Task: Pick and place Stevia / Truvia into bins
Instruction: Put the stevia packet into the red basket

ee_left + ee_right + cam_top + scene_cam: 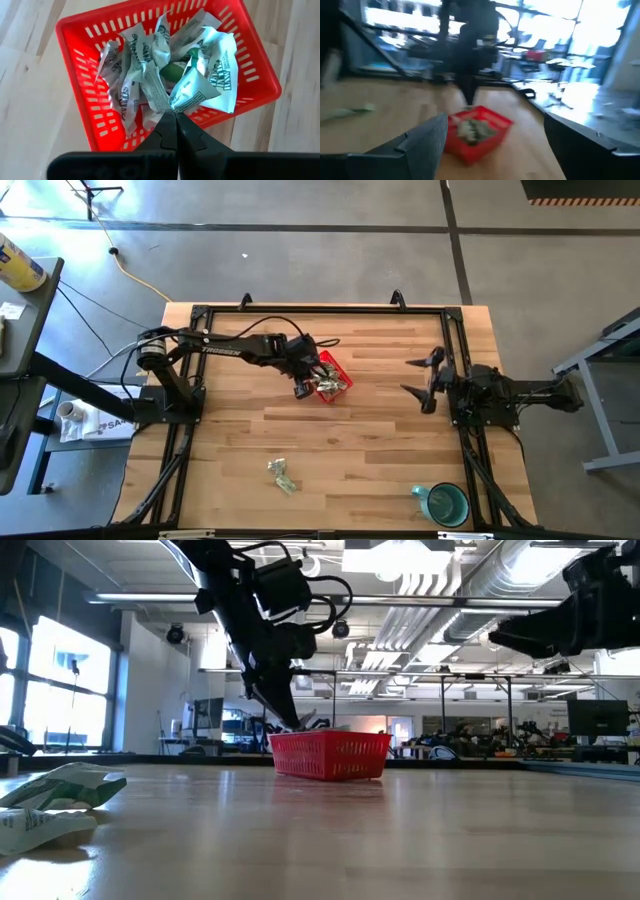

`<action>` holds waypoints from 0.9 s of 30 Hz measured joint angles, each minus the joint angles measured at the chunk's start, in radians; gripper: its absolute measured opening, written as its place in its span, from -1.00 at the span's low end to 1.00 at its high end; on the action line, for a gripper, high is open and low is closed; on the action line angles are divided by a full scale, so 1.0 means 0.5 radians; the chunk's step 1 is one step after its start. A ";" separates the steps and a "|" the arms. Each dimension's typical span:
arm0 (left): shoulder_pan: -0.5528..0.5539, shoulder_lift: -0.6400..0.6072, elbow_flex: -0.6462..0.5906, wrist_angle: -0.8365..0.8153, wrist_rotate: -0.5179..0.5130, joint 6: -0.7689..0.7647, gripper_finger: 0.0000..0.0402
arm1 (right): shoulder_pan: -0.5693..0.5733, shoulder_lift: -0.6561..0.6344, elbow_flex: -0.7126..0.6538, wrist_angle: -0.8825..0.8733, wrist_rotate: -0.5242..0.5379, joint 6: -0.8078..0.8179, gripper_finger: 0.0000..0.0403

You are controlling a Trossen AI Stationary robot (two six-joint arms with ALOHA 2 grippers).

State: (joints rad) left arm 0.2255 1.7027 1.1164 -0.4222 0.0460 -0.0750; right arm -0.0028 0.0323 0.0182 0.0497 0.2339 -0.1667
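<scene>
We see the left hand [173, 111] poised over the near rim of the red basket [338, 366], its two dark fingers [167, 132] pressed tight together with no gap between them; their tips meet right at the corner of one white packet [192, 92], and we cannot tell whether that corner is pinched or only touched. The basket is heaped with crumpled green-and-white sweetener packets [150, 65] that overlap so much that we cannot count them, and the basket floor is hidden under them. In the low view the basket's mesh wall [330, 755] hides all but a few packet tips above the rim, and the arm's dark fingers come down above the basket's rim. The basket sits in the far middle of the wooden table [360, 440], well clear of every edge, with bare wood on all sides. A small cluster of loose packets [281, 474] lies near the front of the table, well apart from the basket — in the low view these loom large at the left border, partly cut off [55, 802]. A teal mug [445, 504] stands at the front right corner, close to the table's edge. The right hand [428, 385] waits at the right side, raised off the wood, its fingers spread wide and holding nothing — its wrist view is blurred, showing only the basket [477, 131] as a red shape with pale contents.
</scene>
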 joint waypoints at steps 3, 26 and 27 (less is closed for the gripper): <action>-0.007 0.000 0.000 -0.001 -0.001 -0.001 -0.89 | -0.009 0.000 -0.003 -0.028 -0.274 0.206 0.59; -0.051 0.076 0.013 0.266 -0.097 0.103 -0.78 | -0.010 0.001 -0.003 -0.060 -0.527 0.283 0.59; -0.064 0.075 0.014 0.287 -0.149 0.094 -0.68 | -0.010 0.001 -0.003 -0.060 -0.526 0.283 0.59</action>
State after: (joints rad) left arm 0.1936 1.7401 1.1236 -0.2786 -0.0287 -0.0281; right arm -0.0078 0.0330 0.0166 0.0196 -0.0292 -0.0254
